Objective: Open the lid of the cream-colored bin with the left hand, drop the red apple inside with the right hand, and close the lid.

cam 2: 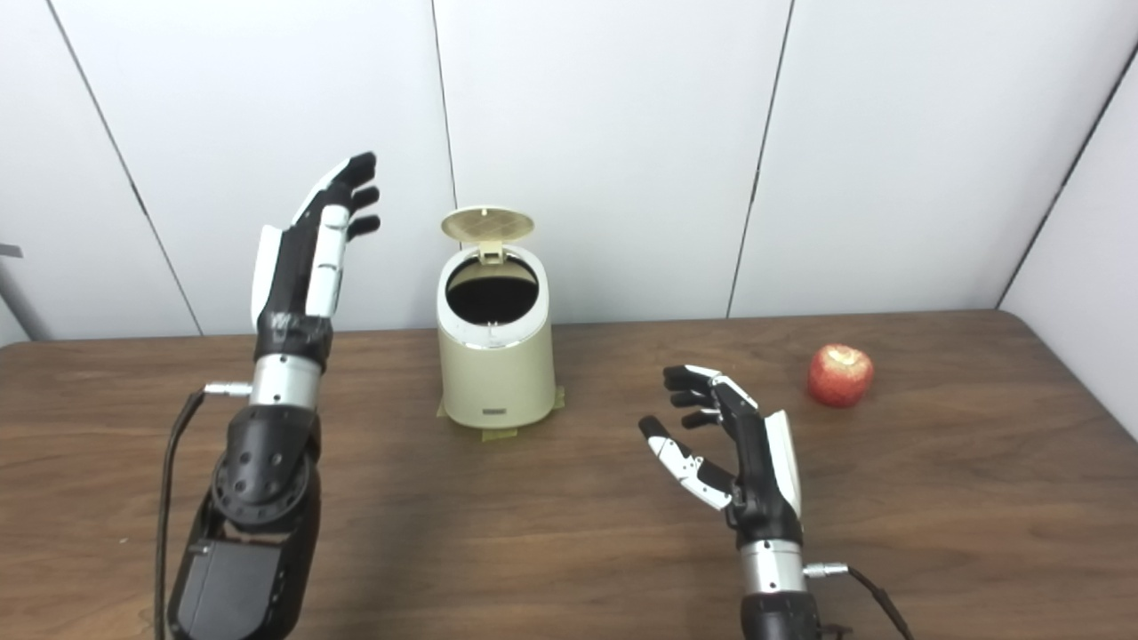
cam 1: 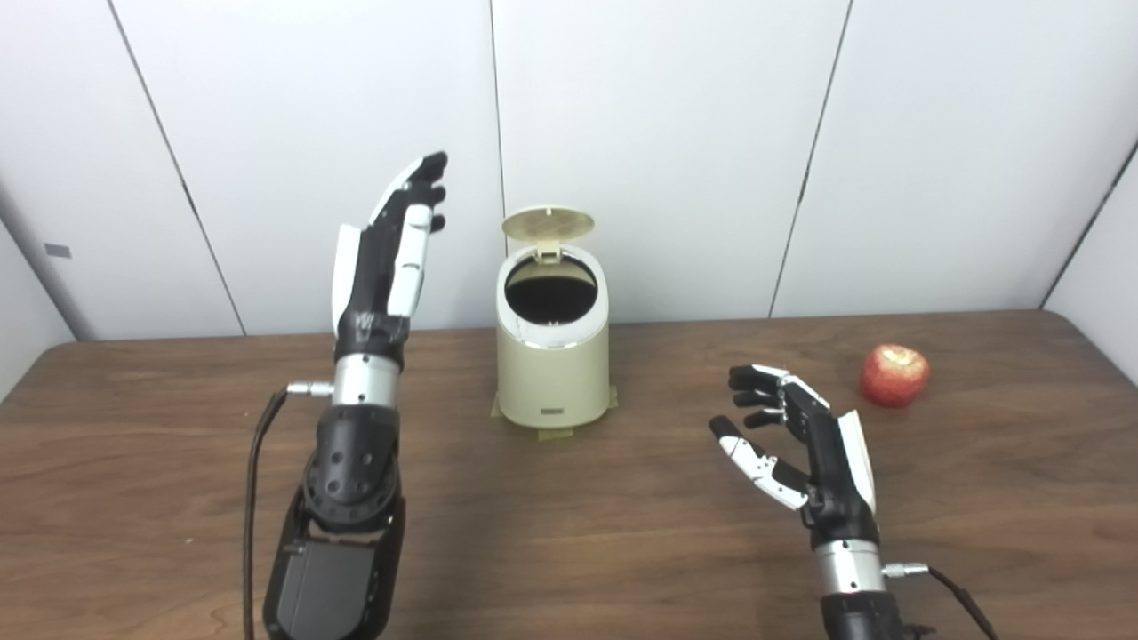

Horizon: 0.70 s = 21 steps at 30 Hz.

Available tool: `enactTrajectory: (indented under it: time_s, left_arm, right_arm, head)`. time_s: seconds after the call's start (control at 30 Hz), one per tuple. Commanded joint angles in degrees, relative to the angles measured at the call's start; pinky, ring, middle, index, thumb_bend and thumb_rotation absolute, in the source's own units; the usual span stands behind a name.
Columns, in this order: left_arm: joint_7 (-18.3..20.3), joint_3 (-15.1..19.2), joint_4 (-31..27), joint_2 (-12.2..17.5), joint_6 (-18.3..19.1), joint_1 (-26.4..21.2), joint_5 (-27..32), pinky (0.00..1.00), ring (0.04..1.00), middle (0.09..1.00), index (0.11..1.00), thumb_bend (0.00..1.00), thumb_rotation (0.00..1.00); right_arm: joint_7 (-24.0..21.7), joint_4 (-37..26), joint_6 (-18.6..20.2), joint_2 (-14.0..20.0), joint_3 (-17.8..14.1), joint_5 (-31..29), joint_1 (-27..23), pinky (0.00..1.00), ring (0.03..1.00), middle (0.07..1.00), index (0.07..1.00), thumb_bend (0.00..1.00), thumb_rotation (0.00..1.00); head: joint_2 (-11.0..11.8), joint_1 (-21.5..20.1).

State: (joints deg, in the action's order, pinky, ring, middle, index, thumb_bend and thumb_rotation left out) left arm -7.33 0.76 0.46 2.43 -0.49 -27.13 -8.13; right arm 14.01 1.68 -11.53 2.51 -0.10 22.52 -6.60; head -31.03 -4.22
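While the lid [cam 1: 548,224] stands up at the back of the cream bin [cam 1: 552,373], the left hand [cam 1: 391,258] is raised high just left of it, fingers straight and holding nothing. Low over the tabletop [cam 1: 569,533], the right hand [cam 1: 791,444] is loose and empty too. Beyond it, to its right, sits the red apple [cam 1: 894,375].

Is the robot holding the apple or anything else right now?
No, nothing. Both the left hand and right hand are open and empty; the apple sits alone on the table.
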Motion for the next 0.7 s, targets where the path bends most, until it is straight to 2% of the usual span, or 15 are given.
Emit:
enactTrajectory:
  time_s: [0.0, 0.07, 0.1, 0.2, 0.3, 0.33, 0.37, 0.4, 0.43, 0.5, 0.53, 0.6, 0.67]
  left_arm:
    - [1.54, 0.28, -4.48, 1.56, -3.89, 0.15, 1.39, 0.74, 0.812, 0.817, 0.810, 0.22, 0.84]
    - [2.64, 0.73, -6.55, 2.25, -5.30, 4.05, 2.97, 0.74, 0.805, 0.812, 0.802, 0.21, 0.78]
    - [2.88, 0.90, -7.05, 2.43, -5.84, 5.28, 3.47, 0.74, 0.802, 0.808, 0.798, 0.21, 0.75]
    - [3.30, 2.04, -8.97, 2.34, -6.74, 9.80, 5.49, 0.73, 0.794, 0.799, 0.785, 0.20, 0.71]
    - [4.62, 2.62, -9.49, 2.46, -9.49, 13.51, 8.42, 0.72, 0.779, 0.789, 0.776, 0.20, 0.68]
    - [4.92, 2.67, -9.77, 2.60, -9.83, 14.70, 8.75, 0.72, 0.776, 0.787, 0.774, 0.20, 0.67]
    - [5.19, 2.68, -10.02, 2.78, -10.02, 15.82, 8.91, 0.72, 0.778, 0.790, 0.776, 0.21, 0.67]
    - [5.56, 2.69, -10.29, 2.98, -10.06, 17.14, 9.06, 0.72, 0.783, 0.794, 0.778, 0.22, 0.68]
    - [5.91, 2.75, -10.55, 3.13, -10.00, 18.30, 9.23, 0.74, 0.792, 0.798, 0.780, 0.23, 0.70]
    - [6.68, 2.92, -10.30, 3.59, -10.58, 20.27, 9.81, 0.76, 0.805, 0.805, 0.785, 0.25, 0.71]
    - [6.95, 3.07, -10.00, 3.80, -10.98, 20.97, 10.13, 0.77, 0.813, 0.811, 0.790, 0.25, 0.73]
    - [7.24, 3.39, -8.96, 4.38, -12.66, 22.05, 10.00, 0.76, 0.806, 0.807, 0.788, 0.24, 0.74]
    - [7.44, 3.70, -8.64, 4.68, -13.43, 22.84, 9.77, 0.74, 0.791, 0.795, 0.775, 0.23, 0.72]
  right_arm:
    - [1.75, -3.83, -1.93, 0.09, -0.20, 1.75, -2.06, 0.53, 0.636, 0.665, 0.665, 0.24, 0.41]
    - [2.13, -5.73, -3.51, 1.26, -0.19, 3.27, -2.67, 0.53, 0.635, 0.664, 0.662, 0.24, 0.41]
    - [2.23, -6.40, -3.87, 1.82, -0.18, 4.06, -2.87, 0.53, 0.636, 0.664, 0.664, 0.25, 0.46]
    - [1.96, -8.87, -4.46, 4.24, -1.20, 4.46, -4.51, 0.53, 0.631, 0.659, 0.662, 0.27, 0.48]
    - [0.17, -11.01, -2.99, 8.19, -2.54, 5.38, -6.62, 0.55, 0.638, 0.671, 0.670, 0.30, 0.55]
    - [-1.49, -12.73, -0.93, 9.60, -2.82, 6.32, -7.41, 0.55, 0.639, 0.674, 0.673, 0.30, 0.57]
    - [-3.93, -14.89, 1.91, 11.11, -2.88, 7.47, -8.26, 0.44, 0.540, 0.609, 0.684, 0.32, 0.52]
    - [-7.63, -17.55, 5.76, 13.23, -2.73, 8.78, -9.42, 0.44, 0.558, 0.632, 0.701, 0.36, 0.49]
    - [-11.15, -19.98, 9.58, 15.11, -2.53, 10.47, -10.51, 0.51, 0.640, 0.707, 0.744, 0.48, 0.46]
    - [-20.00, -23.59, 17.72, 19.52, -1.80, 13.49, -13.53, 0.54, 0.683, 0.755, 0.792, 0.67, 0.42]
    - [-24.58, -24.64, 21.46, 21.74, -1.20, 14.62, -15.20, 0.58, 0.734, 0.786, 0.819, 0.78, 0.41]
    - [-34.13, -25.74, 28.12, 26.38, 0.76, 17.53, -18.83, 0.63, 0.806, 0.857, 0.836, 0.94, 0.36]
    - [-42.08, -25.94, 33.13, 30.01, 3.27, 20.59, -21.99, 0.65, 0.839, 0.909, 0.844, 0.99, 0.34]
  head:
    - [-0.07, 0.02]
    - [-0.10, -0.04]
    - [-0.16, -0.20]
    - [-0.08, -0.14]
    - [0.05, 0.60]
    - [0.08, 0.89]
    - [0.04, 0.97]
    - [0.10, 0.75]
    - [0.10, 0.75]
    - [0.29, 0.42]
    - [0.40, 0.24]
    - [0.56, 0.34]
    - [0.63, 0.04]
